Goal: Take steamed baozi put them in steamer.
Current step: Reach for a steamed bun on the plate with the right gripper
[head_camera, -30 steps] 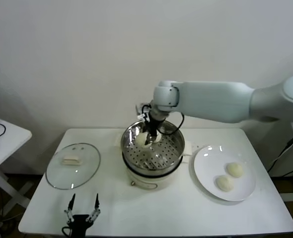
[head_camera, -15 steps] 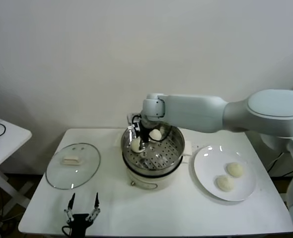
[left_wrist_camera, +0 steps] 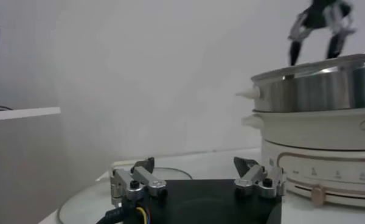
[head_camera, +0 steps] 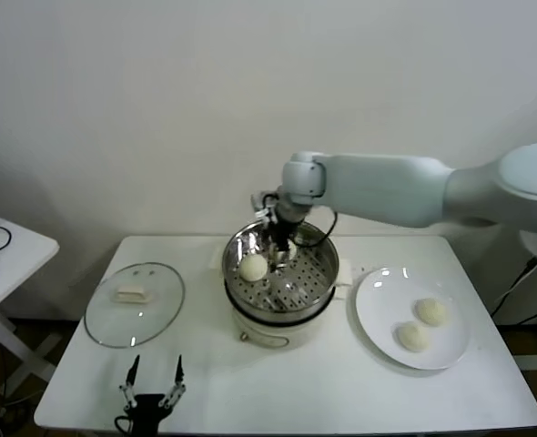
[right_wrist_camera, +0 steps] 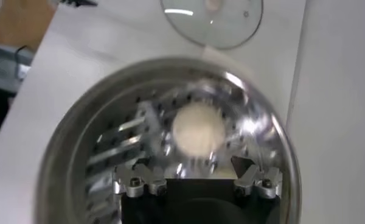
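Now right gripper (head_camera: 278, 244) above steamer (head_camera: 319, 273), jaws spread wide, empty; one bun (head_camera: 253, 267) just below it. Remaining baozi (head_camera: 430, 311) on plate (head_camera: 378, 320), off toward its own arm's side; right arm nearer.

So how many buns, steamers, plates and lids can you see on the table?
Buns: 4 showing
Steamer: 1
Plate: 1
Glass lid: 1
Total: 7

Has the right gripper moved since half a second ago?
Yes. The right gripper has shifted toward the plate side, from the steamer's lid-side wall to nearer its middle.
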Controlling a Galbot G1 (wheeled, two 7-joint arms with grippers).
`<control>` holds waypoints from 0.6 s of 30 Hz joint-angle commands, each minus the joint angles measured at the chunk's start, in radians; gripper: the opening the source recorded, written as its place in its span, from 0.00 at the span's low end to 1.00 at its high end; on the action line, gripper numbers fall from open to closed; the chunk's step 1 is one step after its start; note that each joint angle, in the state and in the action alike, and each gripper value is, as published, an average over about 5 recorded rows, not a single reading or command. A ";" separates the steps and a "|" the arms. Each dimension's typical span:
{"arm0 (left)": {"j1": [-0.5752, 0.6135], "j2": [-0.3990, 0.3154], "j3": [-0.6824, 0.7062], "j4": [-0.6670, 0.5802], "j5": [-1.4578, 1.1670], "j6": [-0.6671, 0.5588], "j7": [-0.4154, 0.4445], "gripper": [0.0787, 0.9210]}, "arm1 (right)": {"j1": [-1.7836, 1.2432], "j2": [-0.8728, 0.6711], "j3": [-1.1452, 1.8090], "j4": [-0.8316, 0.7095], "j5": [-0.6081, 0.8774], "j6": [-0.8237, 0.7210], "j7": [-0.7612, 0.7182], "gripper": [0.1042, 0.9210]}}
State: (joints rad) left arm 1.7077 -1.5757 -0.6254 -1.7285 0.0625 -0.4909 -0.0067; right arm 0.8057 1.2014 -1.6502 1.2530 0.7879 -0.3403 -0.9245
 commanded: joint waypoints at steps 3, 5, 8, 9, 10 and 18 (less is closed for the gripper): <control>0.002 0.001 0.004 -0.002 0.004 -0.001 0.001 0.88 | 0.297 -0.381 -0.349 0.236 -0.077 0.160 -0.164 0.88; 0.003 0.000 0.006 -0.003 0.006 -0.002 0.000 0.88 | 0.263 -0.428 -0.358 0.252 -0.152 0.152 -0.142 0.88; 0.005 -0.001 0.007 -0.003 0.009 -0.002 0.000 0.88 | 0.181 -0.486 -0.349 0.265 -0.255 0.121 -0.091 0.88; 0.005 -0.001 0.007 -0.003 0.009 -0.003 0.000 0.88 | 0.150 -0.506 -0.340 0.270 -0.282 0.107 -0.074 0.88; 0.006 -0.001 0.006 -0.003 0.010 -0.003 -0.001 0.88 | 0.119 -0.525 -0.327 0.275 -0.304 0.095 -0.058 0.88; 0.006 -0.004 0.000 0.005 0.011 -0.006 -0.003 0.88 | -0.145 -0.601 -0.150 0.230 -0.424 0.026 0.057 0.88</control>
State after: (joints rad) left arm 1.7145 -1.5782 -0.6248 -1.7272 0.0716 -0.4960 -0.0094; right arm 0.8756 0.7696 -1.8827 1.4686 0.5469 -0.2757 -0.9570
